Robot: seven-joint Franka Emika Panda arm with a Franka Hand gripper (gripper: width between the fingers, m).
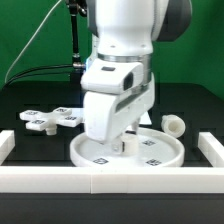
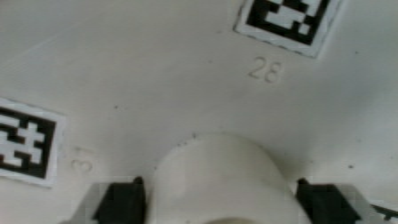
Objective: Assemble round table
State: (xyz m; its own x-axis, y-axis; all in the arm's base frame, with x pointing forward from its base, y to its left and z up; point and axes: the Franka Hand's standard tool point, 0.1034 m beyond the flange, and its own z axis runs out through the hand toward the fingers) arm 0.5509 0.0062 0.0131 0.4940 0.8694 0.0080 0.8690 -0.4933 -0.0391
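Observation:
The large rimmed round disc (image 1: 150, 152) lies flat on the black table, near the front. My gripper (image 1: 122, 143) reaches down into its middle. In the wrist view the black fingers (image 2: 125, 200) press on both sides of a white rounded stub (image 2: 222, 180) that stands on the disc's tagged face (image 2: 160, 80). I cannot tell whether the stub is part of the disc. A short cylinder leg (image 1: 173, 124) lies on its side just past the disc, toward the exterior view's right. The flat cross-shaped base (image 1: 50, 118) lies at the exterior view's left.
A long white border rail (image 1: 60, 180) runs along the front, with side rails running back at the exterior view's left (image 1: 5, 143) and right (image 1: 212, 148). A black post with cables (image 1: 74, 40) stands at the back.

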